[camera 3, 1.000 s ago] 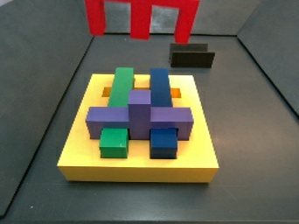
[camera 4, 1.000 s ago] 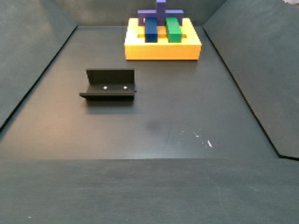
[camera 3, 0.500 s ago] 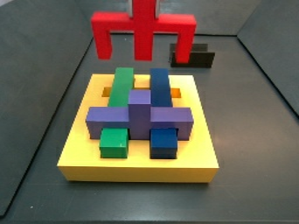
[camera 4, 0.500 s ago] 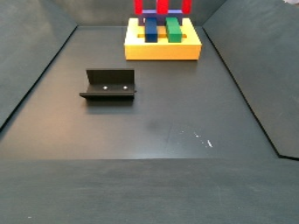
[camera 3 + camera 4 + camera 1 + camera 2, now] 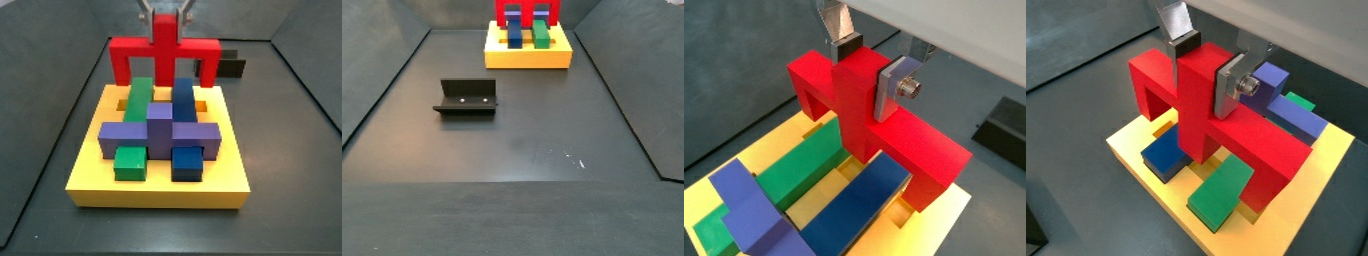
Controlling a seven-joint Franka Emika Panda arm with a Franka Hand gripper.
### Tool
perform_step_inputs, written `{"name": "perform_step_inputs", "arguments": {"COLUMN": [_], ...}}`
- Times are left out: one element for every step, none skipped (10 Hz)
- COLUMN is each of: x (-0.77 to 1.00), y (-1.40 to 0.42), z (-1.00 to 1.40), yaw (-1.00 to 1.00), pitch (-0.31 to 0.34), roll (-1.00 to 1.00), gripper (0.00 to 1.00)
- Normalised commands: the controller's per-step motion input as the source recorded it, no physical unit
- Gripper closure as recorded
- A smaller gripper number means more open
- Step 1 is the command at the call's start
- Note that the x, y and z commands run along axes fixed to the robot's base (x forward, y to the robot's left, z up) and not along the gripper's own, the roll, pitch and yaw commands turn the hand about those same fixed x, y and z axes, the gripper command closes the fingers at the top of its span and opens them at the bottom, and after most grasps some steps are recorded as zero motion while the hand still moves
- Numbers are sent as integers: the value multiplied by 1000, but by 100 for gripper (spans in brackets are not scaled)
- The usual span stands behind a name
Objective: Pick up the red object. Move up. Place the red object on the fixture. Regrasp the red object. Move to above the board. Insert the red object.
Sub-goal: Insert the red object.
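The dark floor (image 5: 516, 140) of the walled workspace carries the yellow board (image 5: 160, 150), which sits at the far end in a side view (image 5: 528, 52) and fills the lower part of both wrist views (image 5: 945, 225) (image 5: 1160, 185). On the board stand a purple cross-shaped block (image 5: 159, 128), a green bar (image 5: 139, 100) and a blue bar (image 5: 183, 100), each with a matching cube end near the front edge. The red object (image 5: 163, 55), a wide piece with a crossbar, a middle stem and two outer legs, hangs over the far end of the board, its legs reaching down beside the green and blue bars; whether they touch the board cannot be told. In both wrist views the red object (image 5: 865, 110) (image 5: 1200, 110) is clamped at its upright stem between the silver fingers (image 5: 898, 88) (image 5: 1231, 85) of the gripper (image 5: 163, 18), which is closed on it from above. The fixture (image 5: 466, 97), a dark L-shaped bracket, stands well apart from the board on the floor, and shows behind the red object in a side view (image 5: 235, 67).
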Motion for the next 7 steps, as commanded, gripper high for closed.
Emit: {"name": "perform_step_inputs", "arguments": {"x": [0,0,-114,-120,-60,0,0], "y": [-43,-54,-100,-100,-80,-40,-6], "z": [-249,-166,-106,-117,-166,-180,-206], "yaw": [114,134,60,40,89,114,114], "pitch": [-86,-96,-114,-97,-74,-37,-17], "roll": [0,0,0,21,37,24,19], "gripper": [100,100,100,100,100,100,100]}}
